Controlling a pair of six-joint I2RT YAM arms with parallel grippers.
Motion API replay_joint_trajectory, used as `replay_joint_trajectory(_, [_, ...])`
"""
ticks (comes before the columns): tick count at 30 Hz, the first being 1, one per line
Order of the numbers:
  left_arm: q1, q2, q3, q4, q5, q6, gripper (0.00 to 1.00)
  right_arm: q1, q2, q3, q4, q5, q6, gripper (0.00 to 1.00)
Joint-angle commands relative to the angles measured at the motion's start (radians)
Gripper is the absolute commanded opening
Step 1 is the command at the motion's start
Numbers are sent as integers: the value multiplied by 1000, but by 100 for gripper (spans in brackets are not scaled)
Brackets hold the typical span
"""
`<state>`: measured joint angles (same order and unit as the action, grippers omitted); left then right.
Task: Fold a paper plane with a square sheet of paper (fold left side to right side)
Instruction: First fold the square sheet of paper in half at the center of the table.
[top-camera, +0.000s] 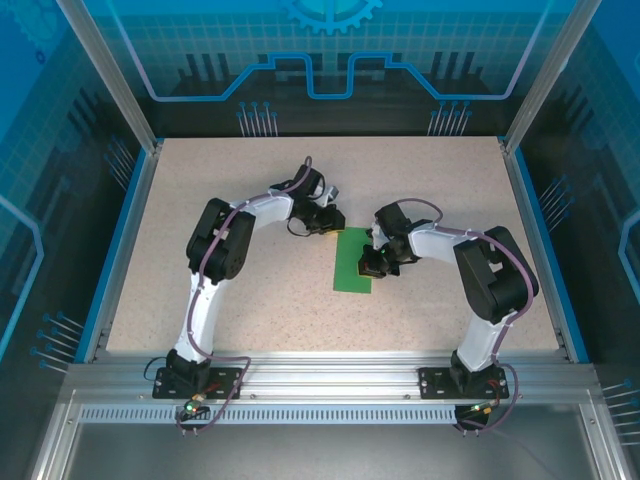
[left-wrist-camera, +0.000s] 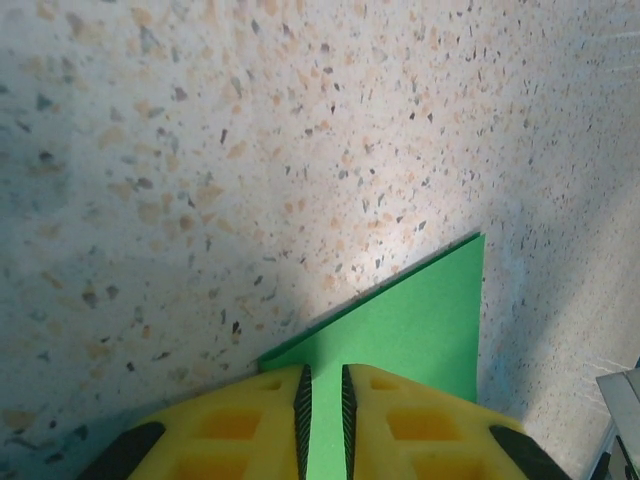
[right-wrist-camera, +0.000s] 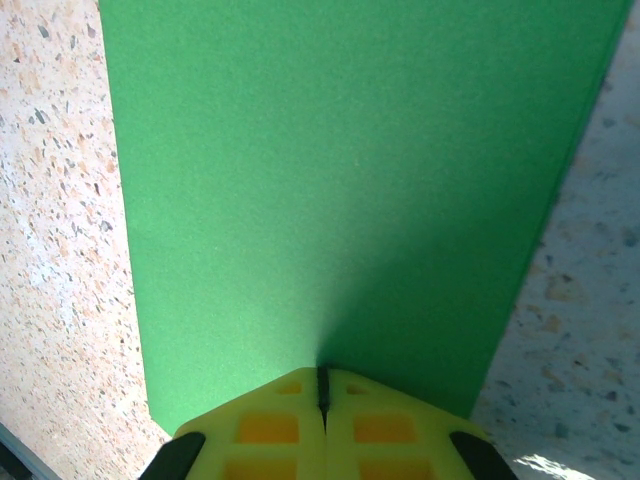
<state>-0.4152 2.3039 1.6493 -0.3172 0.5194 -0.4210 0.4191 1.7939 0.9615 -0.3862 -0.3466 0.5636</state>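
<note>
Subject: the green sheet of paper (top-camera: 352, 262) lies flat on the speckled counter (top-camera: 240, 290), just right of centre in the overhead view. It presents as a narrow upright rectangle, taller than it is wide. No pointed shape or diagonal fold is visible on it.

In the left wrist view, one corner of the sheet (left-wrist-camera: 400, 330) sits in the lower right of the frame, its edges crisp against the counter (left-wrist-camera: 200, 150). In the right wrist view the sheet (right-wrist-camera: 330, 180) covers most of the frame, smooth and unmarked, with strips of counter (right-wrist-camera: 50, 200) on either side.

The left end effector (top-camera: 333, 221) stands at the top end of the sheet in the overhead view. Its yellow fingers (left-wrist-camera: 250, 420) are parted by a narrow slot, with green paper showing through the slot (left-wrist-camera: 323, 372). Whether the tips touch the sheet cannot be told.

The right end effector (top-camera: 373, 264) is at the sheet's right edge, about mid-length. Its yellow fingers (right-wrist-camera: 270, 425) are pressed together, tips meeting in a thin dark seam (right-wrist-camera: 322, 374) over the lower part of the paper. Nothing is seen between them.

Both arms reach inward from the bottom of the overhead frame.
</note>
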Motion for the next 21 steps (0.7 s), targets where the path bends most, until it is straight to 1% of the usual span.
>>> replay_joint_trajectory(1, [36, 64, 37, 11, -123, -2, 20, 4, 44, -44, -129, 114, -13, 5])
replay_joint_trajectory(8, [48, 68, 68, -14, -130, 7, 20, 3, 43, -50, -99, 94, 21, 5])
replay_joint_trajectory(11, [59, 62, 95, -35, -135, 17, 22, 4, 47, -52, -80, 77, 37, 5])
replay_joint_trajectory(15, [79, 53, 141, -70, -132, 28, 23, 6, 50, -52, -63, 65, 51, 5])
replay_joint_trajectory(18, [85, 25, 148, -79, -125, 33, 23, 7, 46, -56, -35, 50, 71, 5])
replay_joint_trajectory(21, [85, -28, 112, -74, -117, 34, 23, 7, 37, -61, 13, 36, 104, 5])
